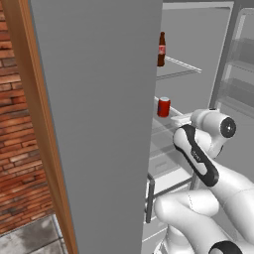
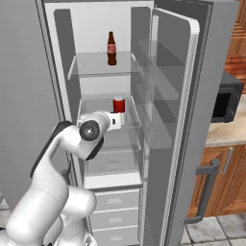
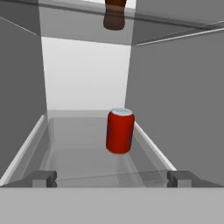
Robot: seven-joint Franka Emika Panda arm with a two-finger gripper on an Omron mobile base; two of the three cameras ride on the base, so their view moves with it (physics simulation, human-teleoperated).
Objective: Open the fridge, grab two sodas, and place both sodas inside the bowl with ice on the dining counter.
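Your white two-finger gripper (image 3: pixel 112 178) reaches into the tall grey refrigerator (image 2: pixel 192 120), whose right door stands swung open. Its jaws are spread wide and hold nothing. Straight ahead of the fingertips (image 3: pixel 43 178), apart from them, a short red can with a silver top (image 3: pixel 120 131) stands upright on a glass shelf (image 3: pixel 78 148). Above your gripper, on the next shelf up, a slim dark-brown cola bottle with a red label (image 2: pixel 111 48) stands upright.

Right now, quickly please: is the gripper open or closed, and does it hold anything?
Gripper: open, holding nothing; it points at the red can on the fridge shelf and is not touching it.
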